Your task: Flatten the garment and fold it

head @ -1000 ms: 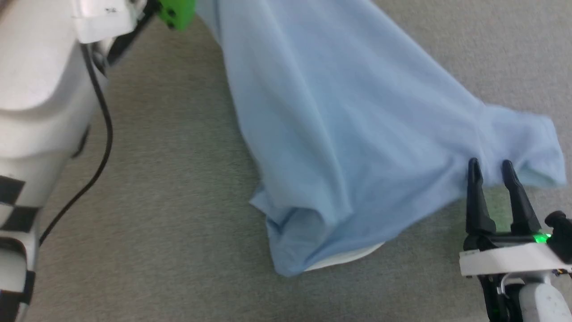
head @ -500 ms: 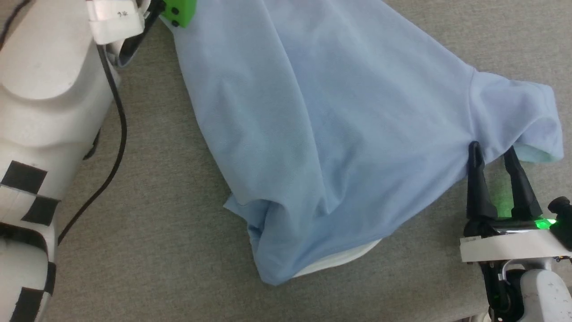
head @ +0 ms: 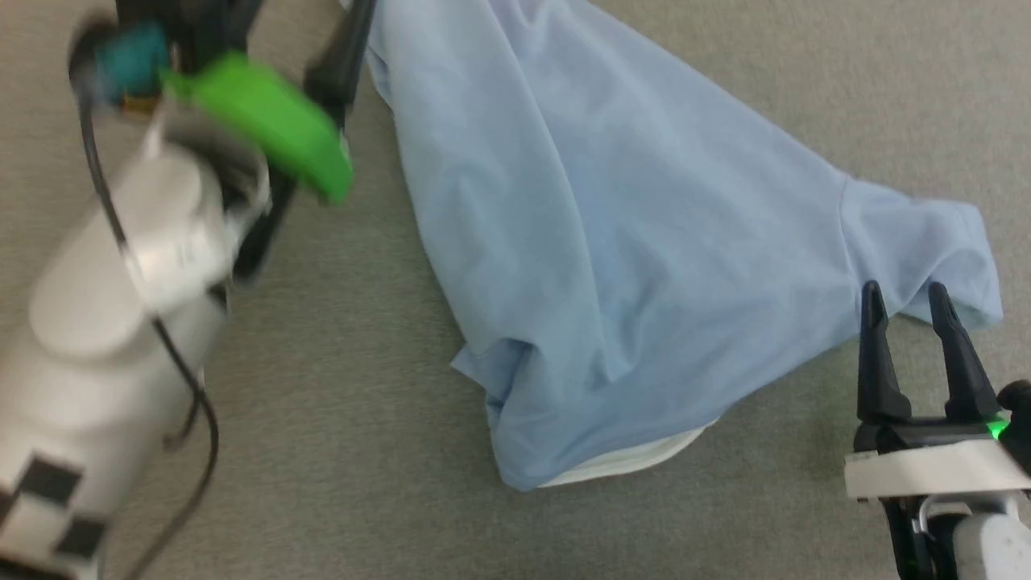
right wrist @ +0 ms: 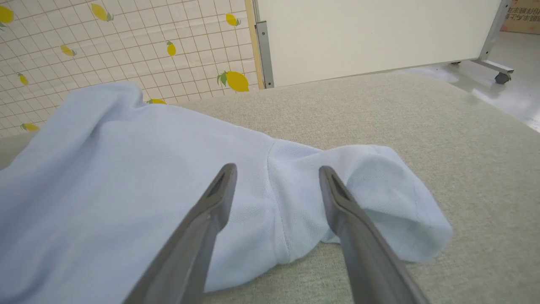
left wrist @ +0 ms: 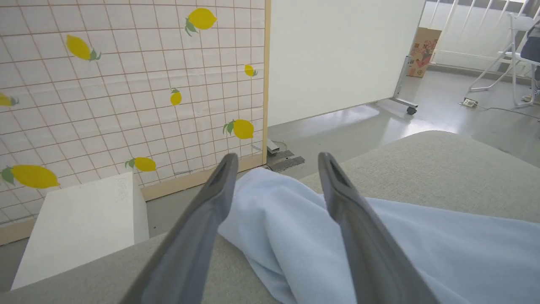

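Shirt light blue, soft, lay rumpled and unfolded across grey padded surface; one short sleeve spread toward right, white inner edge showed at near hem.

I see the garment as soft, matt knit cloth with a fine pique grain. The tabletop carries coarse, matt woven fabric. The fingers of the right tool look like smooth, dull plastic. The floor is glossy.

Right of the white, lemon-printed grid wall panel stands a plain white wheeled partition on glossy grey floor; farther right, perhaps a brown cardboard box.
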Available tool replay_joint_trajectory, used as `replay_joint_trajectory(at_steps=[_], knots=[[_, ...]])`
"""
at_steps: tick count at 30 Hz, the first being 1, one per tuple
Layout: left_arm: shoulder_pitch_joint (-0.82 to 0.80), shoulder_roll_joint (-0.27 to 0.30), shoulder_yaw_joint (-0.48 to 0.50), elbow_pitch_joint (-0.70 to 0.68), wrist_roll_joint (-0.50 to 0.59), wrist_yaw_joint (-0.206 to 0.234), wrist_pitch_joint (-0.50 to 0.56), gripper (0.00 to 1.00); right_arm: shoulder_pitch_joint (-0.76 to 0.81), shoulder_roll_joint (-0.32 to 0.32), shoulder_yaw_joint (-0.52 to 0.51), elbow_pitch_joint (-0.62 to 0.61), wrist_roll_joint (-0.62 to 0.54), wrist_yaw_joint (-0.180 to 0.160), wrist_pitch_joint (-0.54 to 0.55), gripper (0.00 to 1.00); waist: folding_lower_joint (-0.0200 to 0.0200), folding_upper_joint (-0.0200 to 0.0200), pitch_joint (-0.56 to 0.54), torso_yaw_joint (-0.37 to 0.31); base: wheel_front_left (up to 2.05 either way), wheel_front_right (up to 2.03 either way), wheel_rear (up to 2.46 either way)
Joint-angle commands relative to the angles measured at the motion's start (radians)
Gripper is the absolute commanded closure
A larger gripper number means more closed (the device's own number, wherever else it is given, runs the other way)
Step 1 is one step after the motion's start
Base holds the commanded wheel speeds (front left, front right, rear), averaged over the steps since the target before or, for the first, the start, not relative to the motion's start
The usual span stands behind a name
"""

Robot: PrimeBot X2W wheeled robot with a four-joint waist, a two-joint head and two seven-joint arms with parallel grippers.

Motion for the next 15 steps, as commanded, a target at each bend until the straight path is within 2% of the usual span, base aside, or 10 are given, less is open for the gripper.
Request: replay_joint_trajectory(at_steps=[1, 4, 8, 11, 12, 15], knots=[[0.080, 0.019, 0.006, -0.032, -0.003, 0.033, -0.028, 0.00, 0.020, 0.000, -0.007, -0.013, -0.013, -0.002, 0.009, 0.00, 0.0001, 0.0000, -0.131, 0.089, 0.00, 0.00, 0.00], [0.221, 0.039, 0.019, -0.110, -0.003, 0.105, -0.071, 0.00, 0.052, 0.000, -0.021, -0.035, -0.024, -0.002, 0.034, 0.00, 0.0001, 0.0000, -0.174, 0.115, 0.00, 0.00, 0.00], [0.422, 0.025, 0.065, -0.226, -0.005, 0.211, -0.107, 0.00, 0.090, 0.000, -0.032, -0.061, -0.030, -0.002, 0.063, 0.00, 0.0001, 0.0000, -0.215, 0.149, 0.00, 0.00, 0.00], [0.583, -0.024, 0.162, -0.337, 0.023, 0.300, -0.113, 0.00, 0.108, 0.000, -0.030, -0.074, -0.027, -0.002, 0.077, 0.00, 0.0001, 0.0000, -0.234, 0.167, 0.00, 0.00, 0.00], [0.644, -0.056, 0.216, -0.386, 0.050, 0.324, -0.113, 0.00, 0.112, 0.000, -0.029, -0.077, -0.027, -0.002, 0.080, 0.00, 0.0001, 0.0000, -0.240, 0.174, 0.00, 0.00, 0.00], [0.819, -0.153, 0.337, -0.478, 0.120, 0.324, -0.114, 0.00, 0.126, 0.000, -0.028, -0.082, -0.025, -0.002, 0.088, 0.00, 0.0001, 0.0000, -0.257, 0.188, 0.00, 0.00, 0.00]])
